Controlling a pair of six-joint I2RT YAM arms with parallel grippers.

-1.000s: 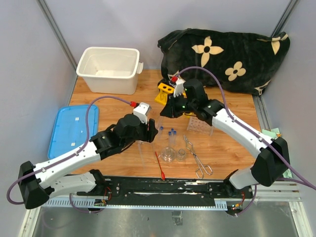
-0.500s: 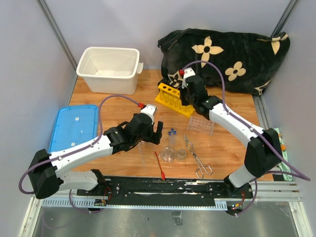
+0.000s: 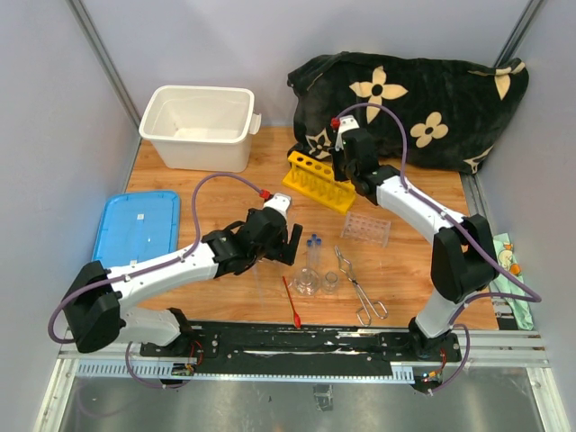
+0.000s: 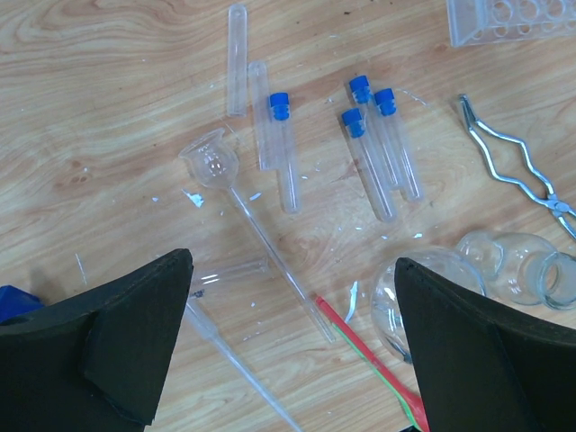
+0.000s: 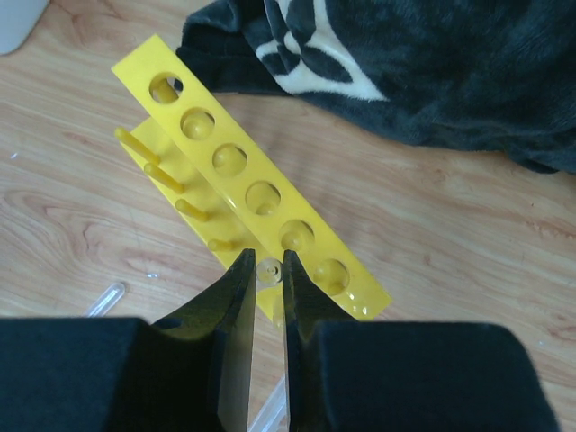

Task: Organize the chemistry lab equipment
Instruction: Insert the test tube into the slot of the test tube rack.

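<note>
A: What is closest to us on the table (image 3: 216, 184)?
B: The red-tipped stick (image 3: 290, 302). It lies flat near the front edge. The metal tongs (image 3: 358, 286) lie to its right, apart from it.

A: And just past the stick?
B: Two small glass beakers (image 3: 308, 282) sit side by side, between the stick and the tongs.

A: What about the left arm?
B: The left gripper (image 4: 292, 261) hangs over the table with its jaws spread wide. It holds nothing. Under it, thin rods (image 4: 270, 256) and four blue-capped clear tubes (image 4: 283, 153) lie flat on the wood. Two plain tubes (image 4: 237, 58) lie just left of the capped ones. Well off to the left is a blue lid (image 3: 135, 236).

A: And farther back?
B: The clear plastic rack (image 3: 366, 227) sits on the right, past the tongs. Farther and a bit left stands the yellow holed tube rack (image 3: 315, 176), set at a slant.

A: Is the right arm there?
B: Yes. The right gripper (image 5: 267, 274) is over the rack's right end. It pinches a small clear tube (image 5: 267, 268) between its fingers. The tube is just beside the edge of the rack's top plate, by the last two holes.

A: And at the very back?
B: A white tub (image 3: 198, 126) on the left and a black flowered cloth (image 3: 414, 94) on the right.
</note>
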